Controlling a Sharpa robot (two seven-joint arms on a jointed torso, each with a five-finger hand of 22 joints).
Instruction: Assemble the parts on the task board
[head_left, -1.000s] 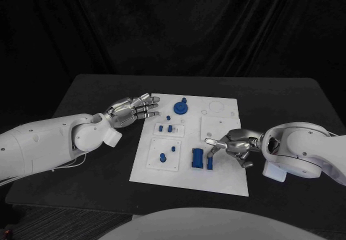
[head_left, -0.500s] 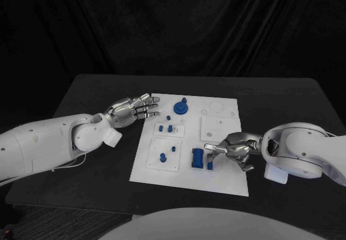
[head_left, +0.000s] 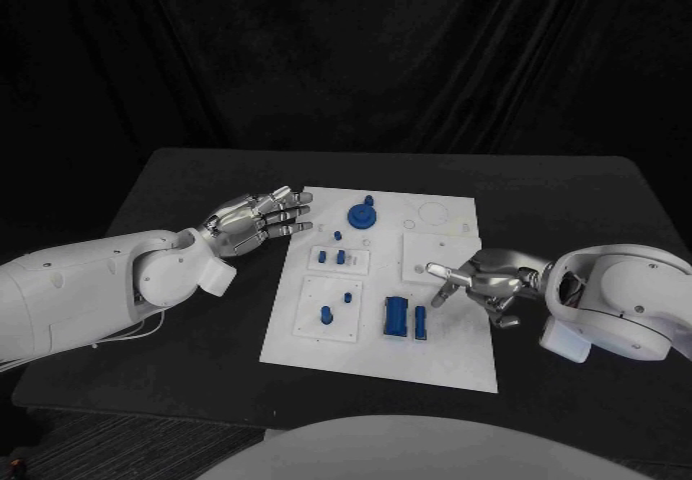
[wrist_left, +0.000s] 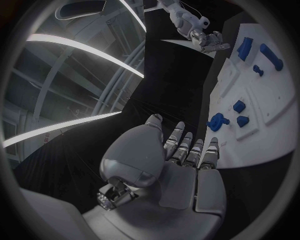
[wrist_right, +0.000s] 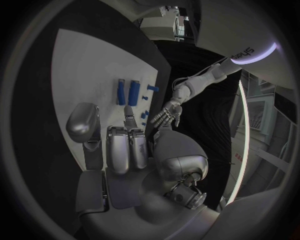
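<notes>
Two long blue parts (head_left: 402, 318) lie side by side at the lower centre of the frame on the white task board (head_left: 378, 361), with the right hand (head_left: 480, 282) poised just to their right, its fingers partly curled and holding nothing. Farther up at centre left, the left hand (head_left: 261, 221) hovers at the board's edge on the black tabletop (head_left: 173, 180), fingers loosely spread and empty. The step in hand appears to be a withdrawal from a part, and the next move likely takes the right hand clear of both long pieces.

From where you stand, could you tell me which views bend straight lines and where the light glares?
Head view: evenly lit, the task board has straight edges. Left wrist view: fisheye bows the board's edge, bright light strips glare above the left hand. Right wrist view: board curves too; a bright arc beside the right hand.
</notes>
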